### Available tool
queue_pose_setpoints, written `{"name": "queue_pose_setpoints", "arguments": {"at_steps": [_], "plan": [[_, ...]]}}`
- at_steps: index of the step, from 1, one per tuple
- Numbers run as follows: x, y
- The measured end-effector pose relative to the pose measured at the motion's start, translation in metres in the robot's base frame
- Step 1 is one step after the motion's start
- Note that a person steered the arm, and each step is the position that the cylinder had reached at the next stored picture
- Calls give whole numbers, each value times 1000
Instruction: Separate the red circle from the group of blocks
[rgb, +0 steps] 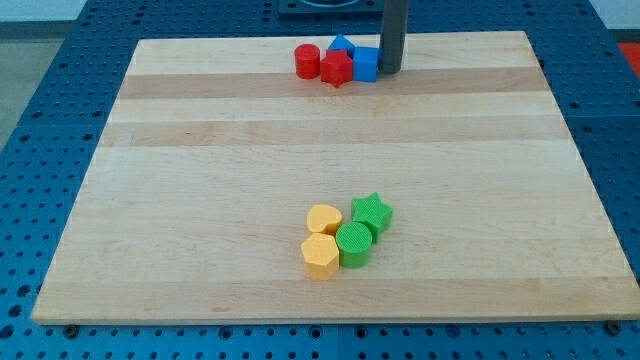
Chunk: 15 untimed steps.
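Eight small blocks on one wooden board (200, 200). Two red: a circle (307, 61) and a star-like block (337, 69). Two blue: a cube (366, 64) and a partly hidden block (342, 45). Two green: a star (372, 213) and a circle (354, 244). Two yellow: a heart (324, 219) and a hexagon (320, 256). One dark rod, one tip (390, 71).

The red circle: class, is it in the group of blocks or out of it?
In. The red circle touches the red star-like block at the view's top; my tip sits right of the blue cube.
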<state>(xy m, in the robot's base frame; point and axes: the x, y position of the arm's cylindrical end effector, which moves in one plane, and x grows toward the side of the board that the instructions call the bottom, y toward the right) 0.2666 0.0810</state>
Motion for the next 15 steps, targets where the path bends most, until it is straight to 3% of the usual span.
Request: {"name": "queue_pose_setpoints", "arguments": {"at_steps": [1,3,6,7,8,9,12,15], "plan": [[2,0],[77,-12],[43,-189],[13,-233],[-32,-236],[-50,-228],[-47,-152],[-5,-110]]}}
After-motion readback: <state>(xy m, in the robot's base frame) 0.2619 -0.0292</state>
